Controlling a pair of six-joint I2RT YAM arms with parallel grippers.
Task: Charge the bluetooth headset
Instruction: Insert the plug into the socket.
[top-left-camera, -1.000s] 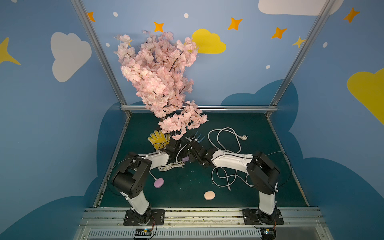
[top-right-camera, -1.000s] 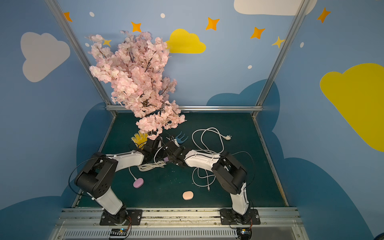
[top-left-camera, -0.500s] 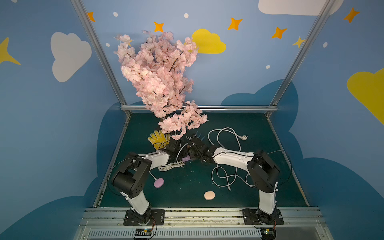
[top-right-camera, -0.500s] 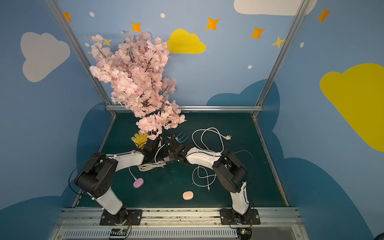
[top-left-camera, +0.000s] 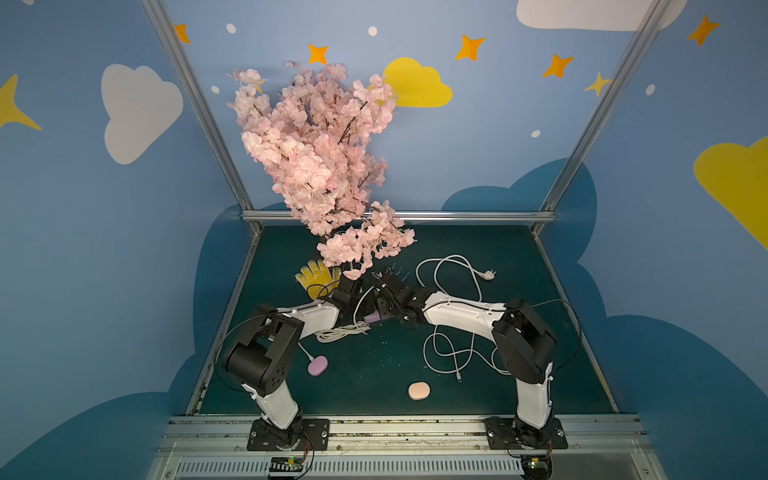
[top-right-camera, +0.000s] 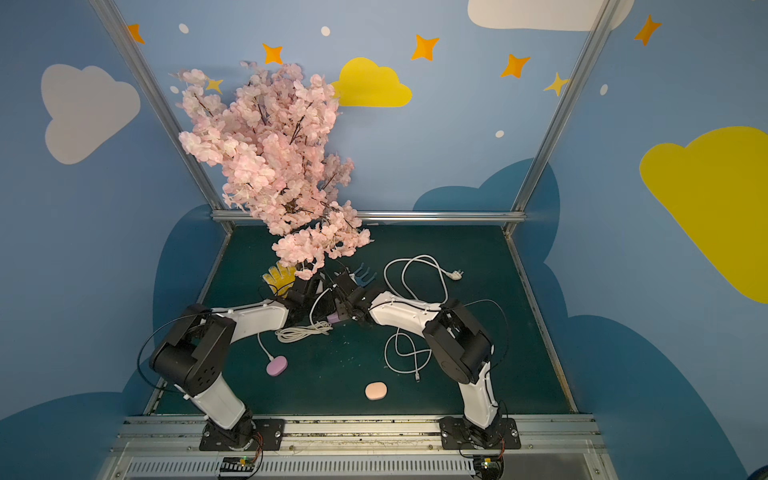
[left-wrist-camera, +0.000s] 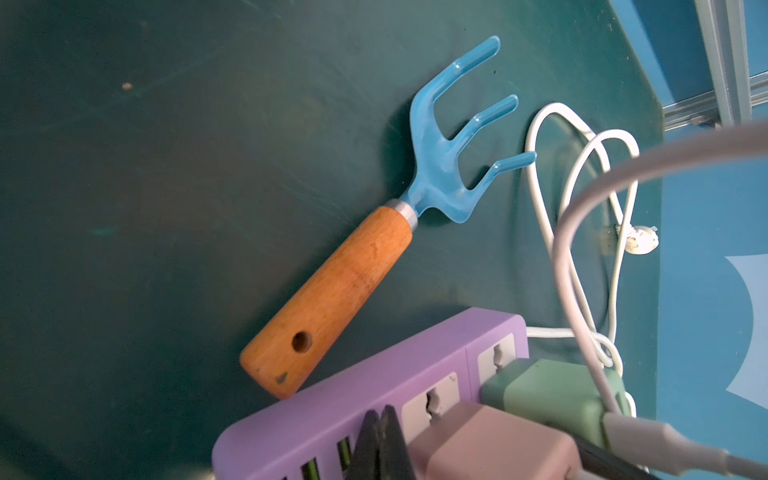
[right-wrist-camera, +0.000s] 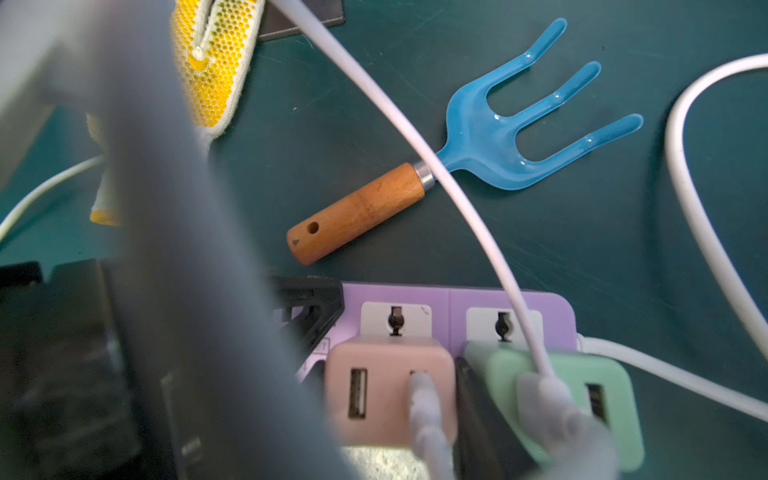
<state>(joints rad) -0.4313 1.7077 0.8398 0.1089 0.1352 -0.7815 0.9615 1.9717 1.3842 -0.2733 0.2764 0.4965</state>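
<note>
Strip (right-wrist-camera: 457, 299), mid-frame: pink charger (right-wrist-camera: 386, 386), green charger (right-wrist-camera: 615, 399) seated, cabled. Left tool (left-wrist-camera: 380, 444) clenched over strip; right tool's (top-left-camera: 386, 301) grip I cannot tell. Purple case (top-left-camera: 317, 366), lower left, cabled; peach case (top-left-camera: 418, 391), lower centre, uncabled: outstanding, I judge.

Purple case (top-left-camera: 317, 366), peach case (top-left-camera: 418, 391), lying apart

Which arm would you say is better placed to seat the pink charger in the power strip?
Right: the right tool grips the pink charger; the shut left tool rests on the power strip.
</note>
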